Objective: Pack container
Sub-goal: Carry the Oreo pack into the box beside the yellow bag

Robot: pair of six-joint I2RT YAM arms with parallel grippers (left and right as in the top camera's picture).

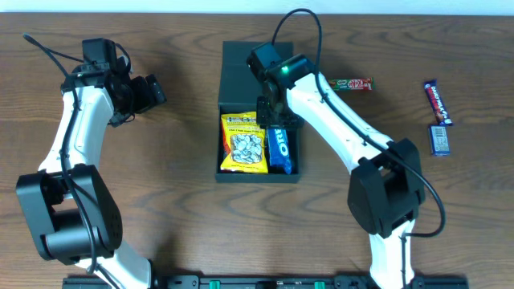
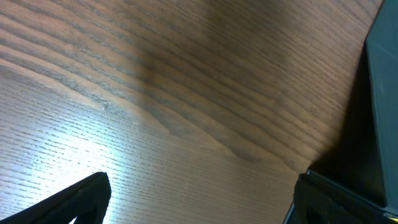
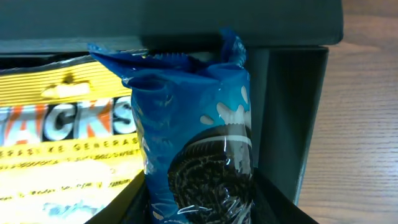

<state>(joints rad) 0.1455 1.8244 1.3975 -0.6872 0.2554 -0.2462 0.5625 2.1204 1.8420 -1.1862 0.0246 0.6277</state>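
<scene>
On the table (image 1: 177,209), mid-way between the two arms, lies the container (image 1: 238,74), its flap lid thrown open toward the far edge. One pack lies in it, and a second is held over it. The yellow pack (image 1: 243,146) fills the left part; the right wrist view shows big letters "ACKS" on it, with smaller print below that is too blurred to read. The Oreo pack (image 1: 280,148) is held over the right part, blue, with "OREO" in white and a dark cookie pictured on it.

The right gripper (image 1: 271,122) hangs over the far end of the container's tray, just below the lid hinge. Its jaws are partly closed on the Oreo pack, whose far part runs between the dark fingers (image 3: 273,202).

The left gripper (image 1: 157,92) hovers well to the left of the container, jaws spread wide and holding nothing; its wrist view shows bare wood and only the container's edge at the right.

Right of the container lie a red-green bar (image 1: 352,83), a dark bar (image 1: 438,103) and a small blue pack (image 1: 438,140); their print is too small to read.
</scene>
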